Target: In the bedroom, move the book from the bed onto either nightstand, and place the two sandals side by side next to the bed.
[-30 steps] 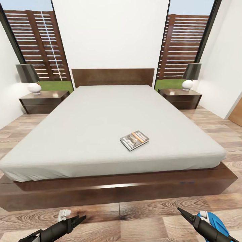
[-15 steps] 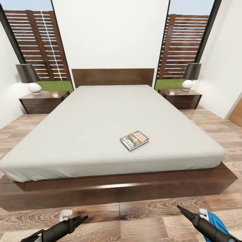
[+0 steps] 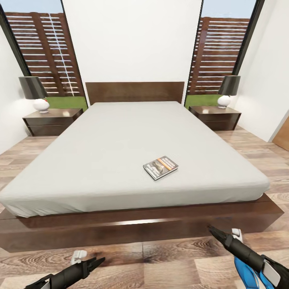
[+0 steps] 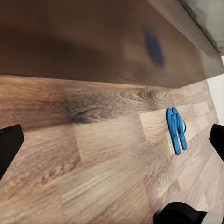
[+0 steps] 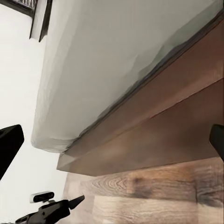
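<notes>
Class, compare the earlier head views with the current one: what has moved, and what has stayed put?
The right gripper has risen and reached forward toward the bed, still partly covering the blue sandals on the floor. The left gripper, the book and the camera view are unchanged.

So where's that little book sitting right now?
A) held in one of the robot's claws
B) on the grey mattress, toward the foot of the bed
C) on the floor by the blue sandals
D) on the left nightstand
B: in the head view the book lies flat on the light-grey mattress of the bed, near its foot end, with nothing touching it.
</notes>
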